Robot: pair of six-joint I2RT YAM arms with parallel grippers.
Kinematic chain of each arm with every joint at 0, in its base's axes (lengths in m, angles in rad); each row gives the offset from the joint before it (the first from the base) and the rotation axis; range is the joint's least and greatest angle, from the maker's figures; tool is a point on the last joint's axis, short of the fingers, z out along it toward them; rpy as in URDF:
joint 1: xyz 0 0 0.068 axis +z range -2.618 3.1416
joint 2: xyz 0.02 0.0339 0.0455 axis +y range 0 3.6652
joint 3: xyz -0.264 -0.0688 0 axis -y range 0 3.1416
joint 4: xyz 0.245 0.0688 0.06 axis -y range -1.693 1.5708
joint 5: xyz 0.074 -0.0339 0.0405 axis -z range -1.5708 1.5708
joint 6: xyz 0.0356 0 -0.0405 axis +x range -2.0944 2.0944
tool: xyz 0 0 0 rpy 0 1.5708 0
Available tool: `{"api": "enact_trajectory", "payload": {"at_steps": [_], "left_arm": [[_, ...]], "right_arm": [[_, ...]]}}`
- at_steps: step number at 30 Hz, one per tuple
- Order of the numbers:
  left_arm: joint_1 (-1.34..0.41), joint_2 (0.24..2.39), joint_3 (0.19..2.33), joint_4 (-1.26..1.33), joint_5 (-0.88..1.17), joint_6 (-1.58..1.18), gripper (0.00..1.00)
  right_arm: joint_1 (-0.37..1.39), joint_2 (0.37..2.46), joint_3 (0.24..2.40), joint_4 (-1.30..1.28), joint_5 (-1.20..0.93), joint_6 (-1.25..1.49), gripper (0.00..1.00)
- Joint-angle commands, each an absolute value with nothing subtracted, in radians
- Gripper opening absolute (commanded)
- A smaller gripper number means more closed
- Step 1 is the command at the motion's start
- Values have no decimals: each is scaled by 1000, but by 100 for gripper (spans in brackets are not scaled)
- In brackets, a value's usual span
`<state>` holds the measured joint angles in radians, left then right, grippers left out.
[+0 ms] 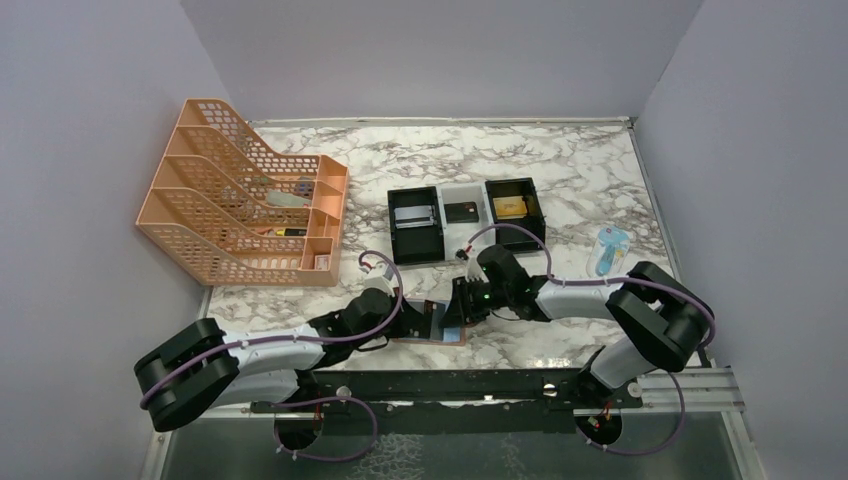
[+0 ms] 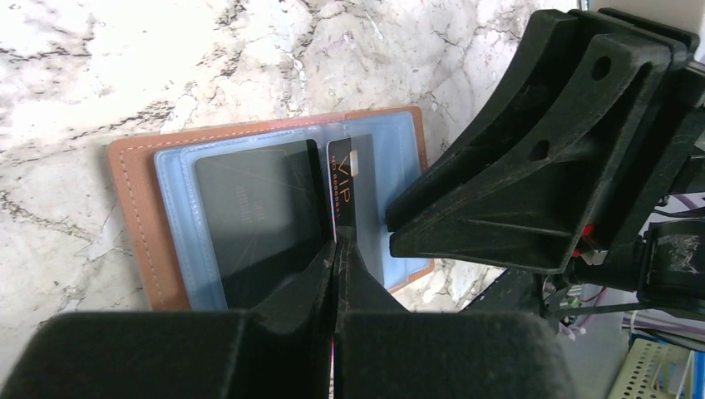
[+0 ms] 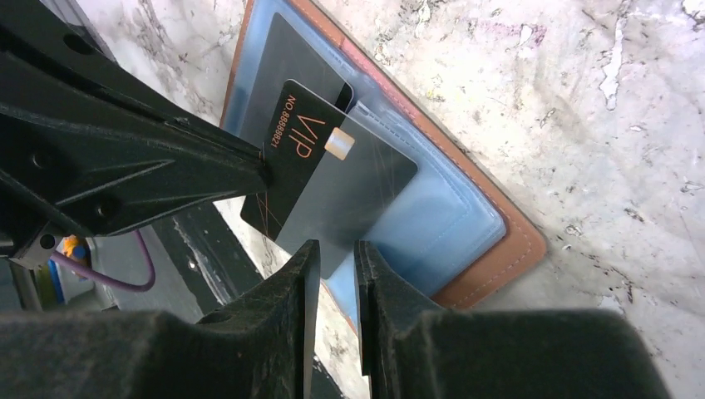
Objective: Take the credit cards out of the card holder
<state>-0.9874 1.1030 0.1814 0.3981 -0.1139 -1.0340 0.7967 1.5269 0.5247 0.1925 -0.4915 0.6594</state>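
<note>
The tan card holder (image 1: 442,328) (image 2: 133,224) (image 3: 515,249) lies open on the marble near the front edge, its light-blue lining up. My left gripper (image 2: 336,249) (image 1: 425,318) is shut on the edge of a black credit card marked VIP (image 2: 345,187) (image 3: 303,158), which sticks partly out of its clear sleeve. A second dark credit card (image 2: 249,216) (image 3: 287,58) sits fully in the other sleeve. My right gripper (image 3: 332,249) (image 1: 462,300) is at the VIP card's opposite edge, jaws a narrow gap apart, the card's edge between them.
An orange mesh file rack (image 1: 240,195) stands at the back left. A black-and-white three-compartment tray (image 1: 465,215) sits behind the grippers. A small blue item (image 1: 608,250) lies at the right. The black mounting rail (image 1: 450,385) runs just in front of the holder.
</note>
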Motion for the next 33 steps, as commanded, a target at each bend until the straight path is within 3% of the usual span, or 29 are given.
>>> {"api": "enact_trajectory", "payload": {"at_steps": [1,6,12,16,25,33], "left_arm": [[-983,1113,206,400,-83,-1029,2],[-983,1115,210,405,-82,-1022,4],[-983,1153,218,453,-39,-1007,17],[-983,1182,215,508,-11,-1013,20],[-983,1146,187,529,-36,-1035,0],[-983,1066,189,408,-80,-1010,0]], "right_arm": [[799,1538,546,93,-332,648,22],[799,1542,506,78,-274,653,20],[799,1551,486,81,-239,661,20],[799,1554,479,90,-242,664,20],[799,1539,480,73,-213,665,20],[799,1454,487,87,-283,641,20]]}}
